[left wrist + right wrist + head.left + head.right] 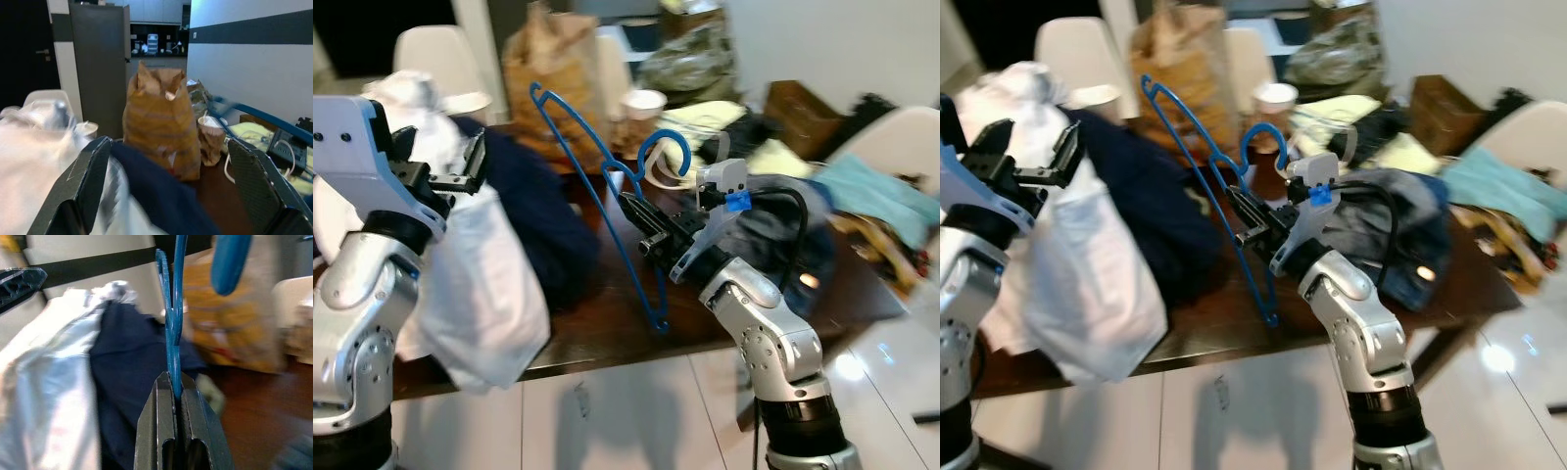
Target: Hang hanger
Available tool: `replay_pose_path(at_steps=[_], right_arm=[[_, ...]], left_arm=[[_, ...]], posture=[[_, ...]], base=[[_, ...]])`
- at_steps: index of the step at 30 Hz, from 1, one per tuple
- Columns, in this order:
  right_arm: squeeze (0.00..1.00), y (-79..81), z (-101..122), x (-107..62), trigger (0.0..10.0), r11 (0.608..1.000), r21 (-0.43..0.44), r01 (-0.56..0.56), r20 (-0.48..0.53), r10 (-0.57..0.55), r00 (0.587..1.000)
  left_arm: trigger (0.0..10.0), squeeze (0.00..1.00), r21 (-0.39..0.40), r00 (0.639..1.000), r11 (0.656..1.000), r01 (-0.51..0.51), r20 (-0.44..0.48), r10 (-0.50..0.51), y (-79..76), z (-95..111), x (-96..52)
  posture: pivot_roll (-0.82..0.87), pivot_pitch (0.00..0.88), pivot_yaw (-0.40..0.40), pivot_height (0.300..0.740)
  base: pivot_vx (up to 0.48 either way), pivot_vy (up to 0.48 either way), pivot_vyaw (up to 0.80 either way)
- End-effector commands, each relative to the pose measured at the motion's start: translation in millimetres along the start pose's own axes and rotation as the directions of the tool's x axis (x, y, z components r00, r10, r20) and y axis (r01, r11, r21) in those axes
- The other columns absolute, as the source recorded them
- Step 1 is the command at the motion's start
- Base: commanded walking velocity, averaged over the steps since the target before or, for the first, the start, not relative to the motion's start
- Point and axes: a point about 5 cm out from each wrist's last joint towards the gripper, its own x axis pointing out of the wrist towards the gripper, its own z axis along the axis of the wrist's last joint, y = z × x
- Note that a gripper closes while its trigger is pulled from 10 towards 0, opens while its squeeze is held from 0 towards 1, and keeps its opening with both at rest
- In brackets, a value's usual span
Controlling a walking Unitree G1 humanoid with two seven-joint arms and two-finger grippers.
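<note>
A blue plastic hanger [616,245] stands upright and tilted over the dark table [607,333], its hook [661,137] curling up at the right. My right gripper [631,203] is shut on the hanger just below its neck; the right wrist view has the blue bar pinched between the fingers [161,406]. My left gripper [1033,147] is raised at the left, open wide, above a white garment [480,294] and next to a navy garment [533,206]. In the left wrist view the navy cloth [161,196] lies between the spread fingers [88,176].
Clutter covers the table: a brown paper bag [553,59], a paper cup [643,103], denim clothes [773,235] and more cloth at the right. White chairs [431,54] stand behind it. Pale floor tiles [636,411] lie in front.
</note>
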Motion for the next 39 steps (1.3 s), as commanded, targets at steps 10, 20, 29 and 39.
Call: replay_pose_path(at_steps=[10, 20, 29, 39], right_arm=[[0.0, -2.6, -3, -0.1, 10.0, 1.0, -0.02, 0.015, -0.024, -0.015, 1.0], [0.0, -6.7, 1, -5.0, 10.0, 0.999, -0.027, 0.034, -0.019, -0.034, 0.999], [0.0, -9.0, 2, -10.3, 10.0, 0.998, -0.044, 0.054, -0.029, -0.055, 0.998], [0.0, -10.3, 2, -12.1, 10.0, 0.997, -0.045, 0.059, -0.035, -0.061, 0.998]], left_arm=[[10.0, 0.0, 0.11, 0.946, 0.941, -0.319, -0.015, 0.323, 57.1, -5, 3.3], [10.0, 0.0, 0.197, 0.896, 0.883, -0.425, -0.044, 0.441, 95.6, -12, -0.3], [10.0, 0.0, 0.32, 0.812, 0.79, -0.523, -0.094, 0.576, 122.7, -30, -3.4], [10.0, 0.0, 0.376, 0.792, 0.727, -0.575, 0.034, 0.609, 126.8, 3, -3.5]], posture=[[-0.03, 0.12, 0.013, 0.74], [-0.04, 0.137, 0.007, 0.74], [-0.06, 0.151, 0.013, 0.74], [-0.06, 0.155, 0.004, 0.74]], base=[[0.0, 0.0, -0.15], [0.0, 0.0, -0.37], [0.0, 0.0, 0.0], [0.0, 0.0, 0.0]])
